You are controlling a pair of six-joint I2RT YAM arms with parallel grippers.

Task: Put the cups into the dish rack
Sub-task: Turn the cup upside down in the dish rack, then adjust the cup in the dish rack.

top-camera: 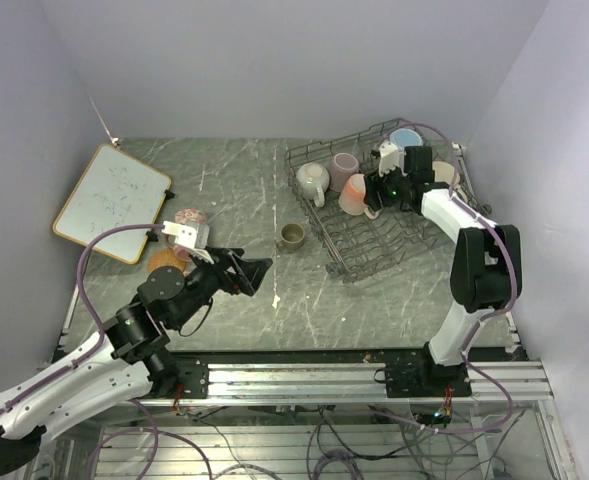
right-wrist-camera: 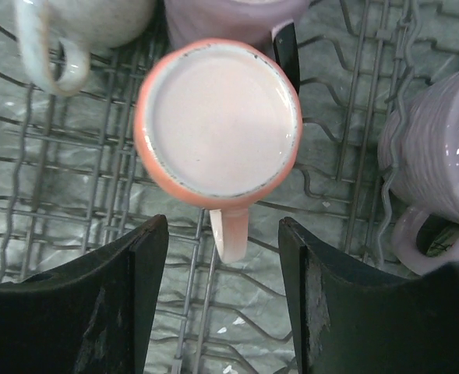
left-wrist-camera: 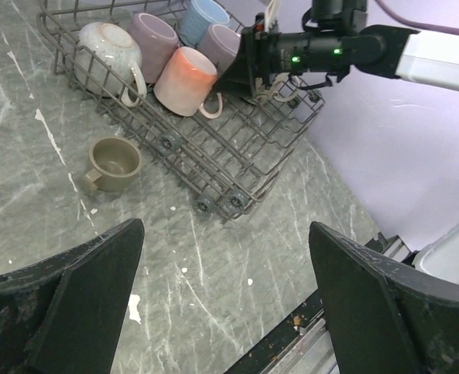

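The grey wire dish rack stands at the back right. In it rest a cream cup, a mauve cup, a peach cup and a light blue cup. My right gripper hovers open over the peach cup; the cup's handle sits between the fingers, untouched by either. A small olive-brown cup stands upright on the table left of the rack. A floral-printed cup stands by my left arm. Over the table in front of the olive-brown cup, my left gripper is open and empty.
A wood-framed whiteboard lies at the back left. A round cork coaster sits beside the left arm. Lilac walls close the table on three sides. A metal rail runs along the near edge.
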